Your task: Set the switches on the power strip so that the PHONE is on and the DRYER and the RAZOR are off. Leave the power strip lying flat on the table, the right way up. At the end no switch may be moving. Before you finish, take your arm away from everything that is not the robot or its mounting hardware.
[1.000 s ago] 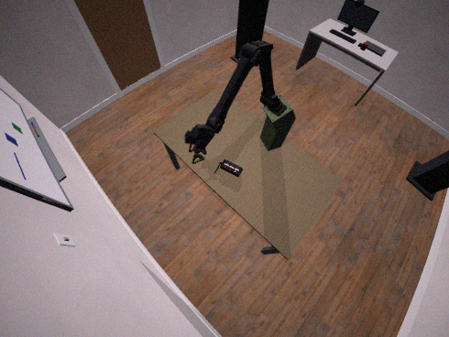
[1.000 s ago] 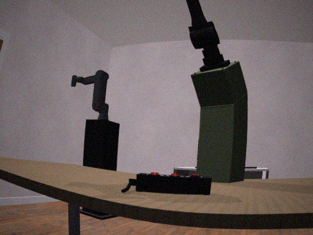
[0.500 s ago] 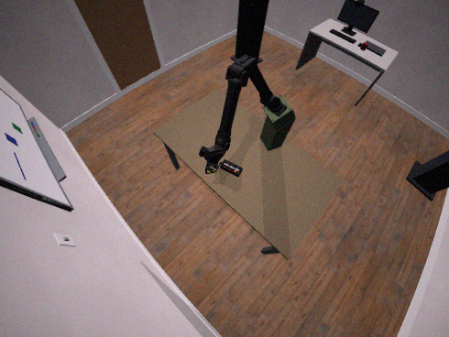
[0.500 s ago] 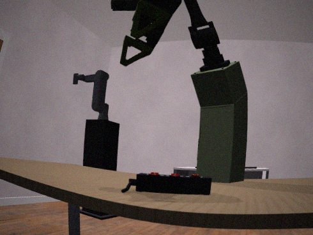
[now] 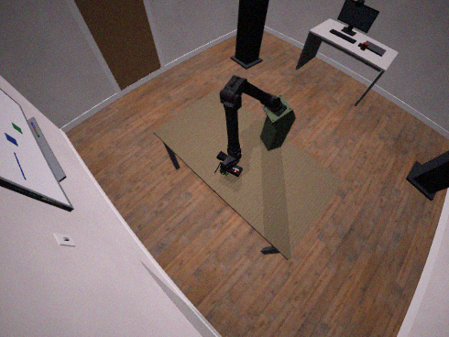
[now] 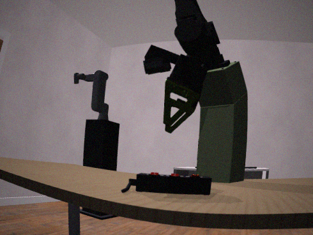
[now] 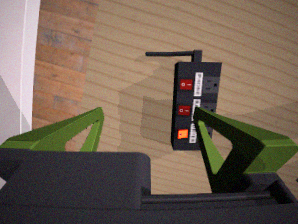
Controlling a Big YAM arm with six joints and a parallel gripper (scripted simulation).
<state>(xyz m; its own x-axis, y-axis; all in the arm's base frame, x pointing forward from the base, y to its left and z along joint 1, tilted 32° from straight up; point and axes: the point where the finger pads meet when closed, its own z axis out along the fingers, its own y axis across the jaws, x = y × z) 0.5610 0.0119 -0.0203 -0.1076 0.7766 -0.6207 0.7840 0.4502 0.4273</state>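
Observation:
The black power strip [image 5: 233,169] [image 6: 174,184] [image 7: 194,105] lies flat on the wooden table [image 5: 298,192] [image 6: 64,185] [image 7: 250,40], right way up, with a short cable stub [image 7: 170,53] at one end. It has three red rocker switches in a row. The far switch [image 7: 186,85] and the middle switch [image 7: 184,110] are dark red. The near switch [image 7: 182,134] glows bright orange. The white labels beside them are too small to read. My gripper [image 5: 223,170] [image 6: 168,128] [image 7: 148,111] is open and empty. It hangs well above the strip, pointing down, with the right finger over the strip's near end in the wrist view.
The arm's green base block [image 5: 277,125] [image 6: 223,134] stands on the table behind the strip. The table's edge and the wooden floor [image 7: 60,60] are close by. Another arm on a black pedestal [image 6: 100,144] and a desk with a monitor [image 5: 353,41] stand off the table.

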